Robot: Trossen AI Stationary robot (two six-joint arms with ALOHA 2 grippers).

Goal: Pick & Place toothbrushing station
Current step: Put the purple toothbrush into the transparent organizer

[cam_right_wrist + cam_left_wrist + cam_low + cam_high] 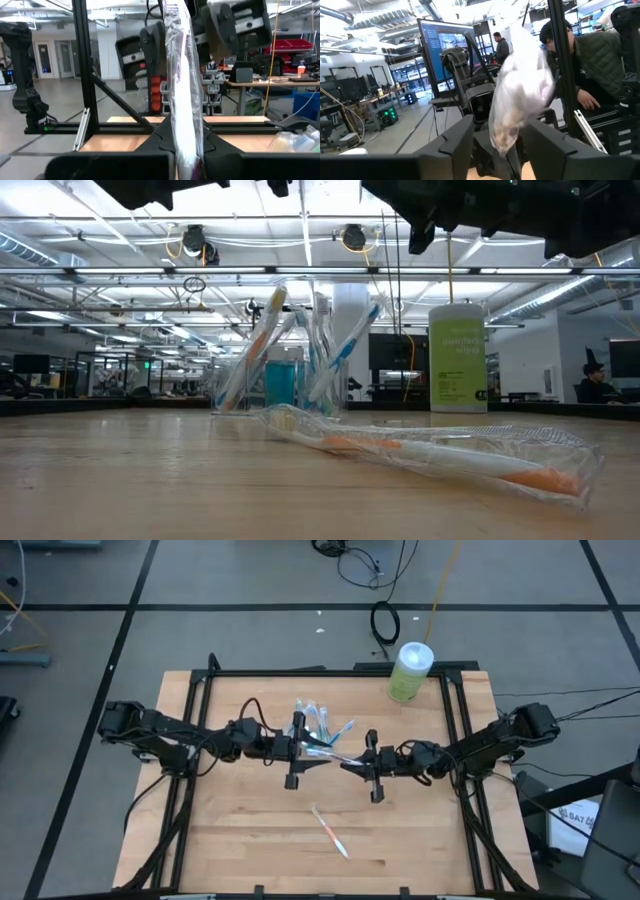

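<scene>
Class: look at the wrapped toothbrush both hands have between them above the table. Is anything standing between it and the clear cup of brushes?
Nothing visible does. The wrapped toothbrush spans between the left hand and the right hand, just in front of the clear cup. Another wrapped brush lies at the table's opposite side, out of the way.

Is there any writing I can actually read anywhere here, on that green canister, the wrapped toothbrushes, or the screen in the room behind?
Pale-green canister: whitish lettering on its label, too blurred to read.
Monitor in the room behind: lit windows with text, too small to read.
Wrapped toothbrush lying on the table: no print visible.
White sheet beside the table: dark marks, unreadable.
Nothing is legible in any view.
</scene>
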